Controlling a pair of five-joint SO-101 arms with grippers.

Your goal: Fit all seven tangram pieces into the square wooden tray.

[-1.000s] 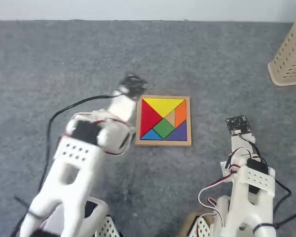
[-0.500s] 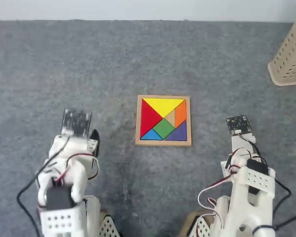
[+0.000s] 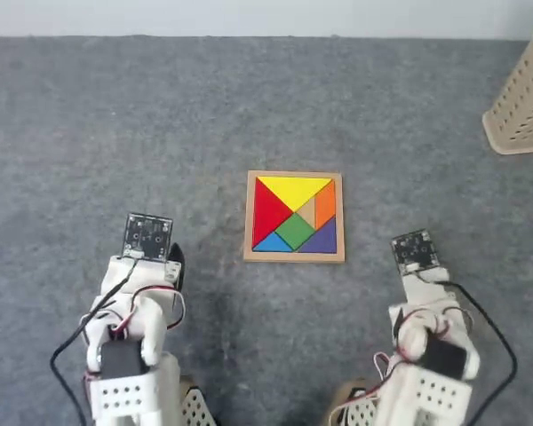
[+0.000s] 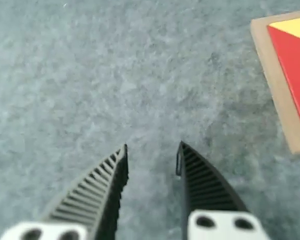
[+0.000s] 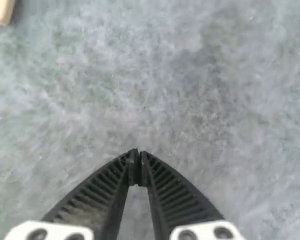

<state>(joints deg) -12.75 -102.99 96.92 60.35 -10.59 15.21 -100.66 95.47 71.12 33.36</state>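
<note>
**Seven pieces, one tray**

One tray (image 3: 294, 258) lies mid-mat (image 3: 115, 115) with all seven pieces (image 3: 294, 231) seated inside. Two arms flank it, well apart from it. The left gripper (image 4: 153, 147) is spread, grasping nothing. The right gripper (image 5: 139, 152) is clenched on nothing. One basket (image 3: 522, 98) stands far right.

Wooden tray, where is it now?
In the high view the wooden tray lies mid-table on grey carpet, between the left arm and right arm, slightly ahead of both.

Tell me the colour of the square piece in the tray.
Green square tangram piece, best in high view.
</note>
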